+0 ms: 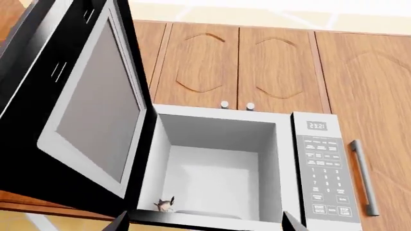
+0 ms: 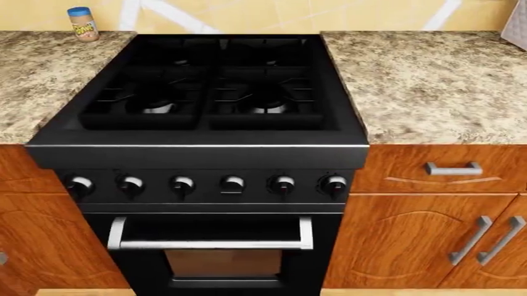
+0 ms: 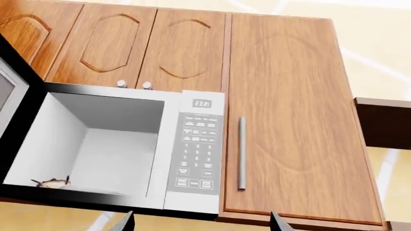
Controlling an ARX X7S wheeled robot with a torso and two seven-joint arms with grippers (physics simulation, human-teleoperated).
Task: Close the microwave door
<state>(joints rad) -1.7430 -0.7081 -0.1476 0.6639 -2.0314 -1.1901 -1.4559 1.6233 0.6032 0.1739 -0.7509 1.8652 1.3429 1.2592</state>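
Observation:
The microwave (image 1: 318, 168) (image 3: 199, 149) hangs under wooden wall cabinets, and its door (image 1: 90, 110) stands swung wide open on its left side. In the right wrist view only the door's edge (image 3: 9, 91) shows. A small fish-like item (image 1: 165, 205) (image 3: 51, 182) lies at the front of the white cavity. My left gripper (image 1: 204, 224) is open below the cavity's front edge, holding nothing. My right gripper (image 3: 200, 222) is open below the control panel, also holding nothing. Neither gripper appears in the head view.
Wooden wall cabinets (image 1: 237, 62) sit above the microwave, and a tall cabinet with a bar handle (image 3: 241, 154) is beside it. Below, the head view shows a black gas stove (image 2: 206, 92), granite counters (image 2: 428, 80) and a jar (image 2: 82, 23) at the back left.

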